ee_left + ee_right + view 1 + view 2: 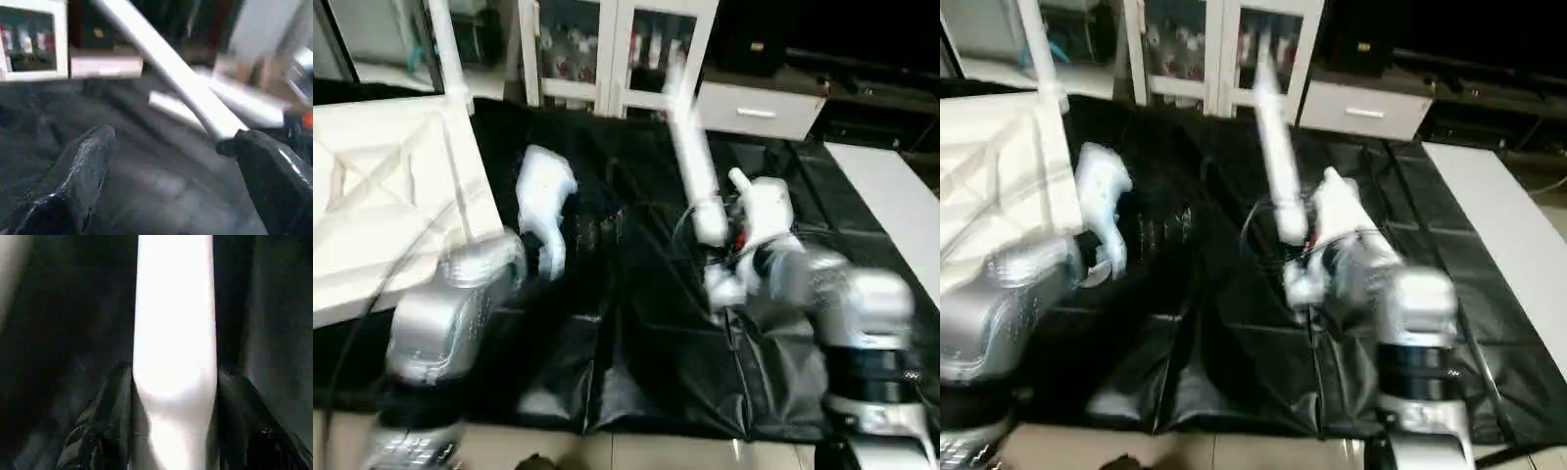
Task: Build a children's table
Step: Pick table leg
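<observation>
The children's table lies in parts. Its white tabletop (372,196) rests underside up at the left, X ribs showing, with one white leg (445,49) standing at its far corner. A second white tube leg (690,147) slants up over the black sheet. My right gripper (720,250) is shut on this leg's lower end. In the right wrist view the leg (173,333) sits tight between both black fingers (105,421). My left gripper (173,137) hovers over the sheet right of the tabletop, open and holding nothing.
A black plastic sheet (636,343) covers the work surface. A flat white board (891,206) lies at the right edge. White glass-door cabinets (607,49) and a drawer unit (754,108) stand behind. Bare floor (636,450) shows at the front.
</observation>
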Tool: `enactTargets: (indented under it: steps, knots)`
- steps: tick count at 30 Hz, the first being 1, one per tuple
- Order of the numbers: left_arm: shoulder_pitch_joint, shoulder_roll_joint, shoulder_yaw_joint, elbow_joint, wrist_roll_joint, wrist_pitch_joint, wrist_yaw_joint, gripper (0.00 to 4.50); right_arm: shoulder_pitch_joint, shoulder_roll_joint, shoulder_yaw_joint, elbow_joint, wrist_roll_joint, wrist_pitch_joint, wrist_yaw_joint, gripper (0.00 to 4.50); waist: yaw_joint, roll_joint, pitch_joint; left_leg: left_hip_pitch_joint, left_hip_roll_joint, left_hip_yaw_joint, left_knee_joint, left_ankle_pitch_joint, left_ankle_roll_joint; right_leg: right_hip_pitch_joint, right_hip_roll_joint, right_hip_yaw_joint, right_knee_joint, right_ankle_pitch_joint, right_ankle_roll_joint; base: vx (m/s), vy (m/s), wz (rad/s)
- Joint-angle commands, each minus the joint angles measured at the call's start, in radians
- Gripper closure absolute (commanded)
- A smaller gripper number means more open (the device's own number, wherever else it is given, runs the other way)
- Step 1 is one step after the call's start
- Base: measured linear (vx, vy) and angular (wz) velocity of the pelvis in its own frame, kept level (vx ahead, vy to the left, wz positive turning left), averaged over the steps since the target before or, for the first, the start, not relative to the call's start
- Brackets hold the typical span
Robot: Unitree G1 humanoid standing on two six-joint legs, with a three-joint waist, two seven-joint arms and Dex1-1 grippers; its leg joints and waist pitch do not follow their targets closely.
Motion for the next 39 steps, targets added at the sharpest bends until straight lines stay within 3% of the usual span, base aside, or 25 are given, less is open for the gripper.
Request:
enactTargets:
  steps: [1,2,4,5,6,7,8,11,12,15,16,18,21,24,25,27,39]
  knots:
    - [-0.02,-0.039,0.028,0.01,-0.074,0.046,0.033,0.0,-0.013,-0.014,-0.007,-0.045,0.035,-0.067,0.053,2.64,0.009,0.007,-0.063,0.01,0.042,-0.01,-0.071,-0.127,-0.053,0.042,-0.08,0.043,-0.074,-0.075,-0.138,0.0,0.0,0.0]
    - [-0.047,-0.094,0.065,0.023,-0.149,0.077,0.055,0.0,-0.005,-0.025,0.04,-0.077,0.028,-0.156,0.102,2.64,0.009,0.006,-0.064,0.011,0.043,-0.007,-0.069,-0.122,-0.05,0.041,-0.08,0.044,-0.072,-0.058,-0.145,0.0,0.0,0.0]
    - [-0.054,-0.112,0.078,0.03,-0.172,0.087,0.064,0.0,0.001,-0.025,0.06,-0.089,0.023,-0.187,0.116,2.64,0.01,0.0,-0.065,0.008,0.041,-0.006,-0.066,-0.091,-0.031,0.044,-0.079,0.043,-0.071,-0.024,-0.16,0.0,0.0,0.0]
    - [-0.081,-0.153,0.109,0.055,-0.193,0.095,0.098,0.0,0.012,-0.049,0.149,-0.119,-0.043,-0.265,0.12,2.64,0.007,0.004,-0.065,0.009,0.041,-0.006,-0.066,-0.091,-0.03,0.042,-0.075,0.043,-0.075,-0.015,-0.156,0.0,0.0,0.0]
    - [-0.1,-0.178,0.13,0.07,-0.206,0.101,0.119,0.0,0.02,-0.068,0.203,-0.136,-0.086,-0.319,0.124,2.64,0.009,0.003,-0.065,0.01,0.042,-0.006,-0.066,-0.089,-0.033,0.044,-0.076,0.042,-0.075,-0.017,-0.155,0.0,0.0,0.0]
    - [-0.101,-0.179,0.131,0.071,-0.206,0.102,0.12,0.0,0.021,-0.069,0.205,-0.136,-0.087,-0.32,0.124,2.64,0.011,0.003,-0.066,0.011,0.041,-0.006,-0.065,-0.089,-0.035,0.046,-0.076,0.042,-0.075,-0.014,-0.153,0.0,0.0,0.0]
    - [-0.117,-0.2,0.152,0.084,-0.222,0.106,0.139,0.0,0.025,-0.077,0.236,-0.145,-0.115,-0.355,0.119,2.64,0.01,-0.01,-0.064,0.011,0.043,-0.006,-0.067,-0.096,-0.033,0.046,-0.077,0.043,-0.078,-0.026,-0.15,0.0,0.0,0.0]
    - [-0.164,-0.239,0.214,0.126,-0.25,0.12,0.198,0.0,0.031,-0.071,0.274,-0.153,-0.143,-0.418,0.125,2.64,0.017,-0.001,-0.062,0.014,0.043,-0.008,-0.068,-0.126,-0.032,0.043,-0.079,0.043,-0.08,-0.074,-0.137,0.0,0.0,0.0]
    - [-0.179,-0.25,0.237,0.146,-0.27,0.115,0.217,0.0,0.035,-0.076,0.299,-0.16,-0.153,-0.435,0.138,2.64,0.017,-0.005,-0.062,0.014,0.042,-0.008,-0.067,-0.131,-0.031,0.043,-0.076,0.044,-0.081,-0.076,-0.131,0.0,0.0,0.0]
    - [-0.203,-0.263,0.271,0.177,-0.308,0.092,0.248,0.0,0.057,-0.093,0.354,-0.169,-0.176,-0.487,0.165,2.64,0.025,0.001,-0.064,0.014,0.043,-0.011,-0.068,-0.129,-0.033,0.045,-0.076,0.044,-0.08,-0.042,-0.122,0.0,0.0,0.0]
    - [-0.212,-0.269,0.278,0.182,-0.316,0.082,0.253,0.0,0.067,-0.095,0.363,-0.176,-0.178,-0.492,0.165,2.64,0.027,-0.005,-0.064,0.014,0.043,-0.01,-0.067,-0.119,-0.027,0.045,-0.076,0.044,-0.078,-0.025,-0.122,0.0,0.0,0.0]
    - [-0.223,-0.277,0.289,0.187,-0.323,0.073,0.26,0.0,0.08,-0.097,0.376,-0.185,-0.182,-0.499,0.162,2.64,0.029,-0.005,-0.065,0.013,0.044,-0.011,-0.067,-0.108,-0.023,0.046,-0.077,0.042,-0.075,-0.003,-0.129,0.0,0.0,0.0]
    - [-0.226,-0.271,0.278,0.193,-0.289,0.071,0.269,0.0,0.091,-0.094,0.395,-0.194,-0.189,-0.51,0.164,2.64,0.027,0.003,-0.066,0.014,0.045,-0.011,-0.067,-0.109,-0.023,0.045,-0.075,0.042,-0.074,0.019,-0.134,0.0,0.0,0.0]
    - [-0.219,-0.274,0.268,0.198,-0.284,0.068,0.282,0.26,0.1,-0.09,0.403,-0.189,-0.199,-0.529,0.161,2.64,0.026,-0.001,-0.063,0.013,0.044,-0.011,-0.069,-0.138,-0.028,0.046,-0.078,0.043,-0.078,-0.018,-0.124,0.0,0.0,0.0]
    - [-0.216,-0.274,0.265,0.199,-0.281,0.065,0.291,0.36,0.105,-0.091,0.407,-0.188,-0.204,-0.534,0.159,2.64,0.025,0.007,-0.064,0.013,0.044,-0.011,-0.069,-0.147,-0.033,0.044,-0.077,0.044,-0.081,-0.025,-0.122,0.0,0.0,0.0]
    - [-0.215,-0.275,0.264,0.2,-0.281,0.065,0.297,0.47,0.107,-0.093,0.41,-0.19,-0.206,-0.535,0.158,2.64,0.025,0.009,-0.064,0.014,0.045,-0.013,-0.07,-0.151,-0.039,0.045,-0.076,0.043,-0.079,-0.015,-0.125,0.0,0.0,0.0]
    - [-0.218,-0.258,0.243,0.229,-0.255,0.007,0.292,1.57,0.101,-0.082,0.419,-0.168,-0.223,-0.561,0.151,2.64,0.024,0.004,-0.065,0.014,0.045,-0.012,-0.069,-0.143,-0.036,0.046,-0.077,0.043,-0.076,0.0,-0.132,0.0,0.0,0.0]
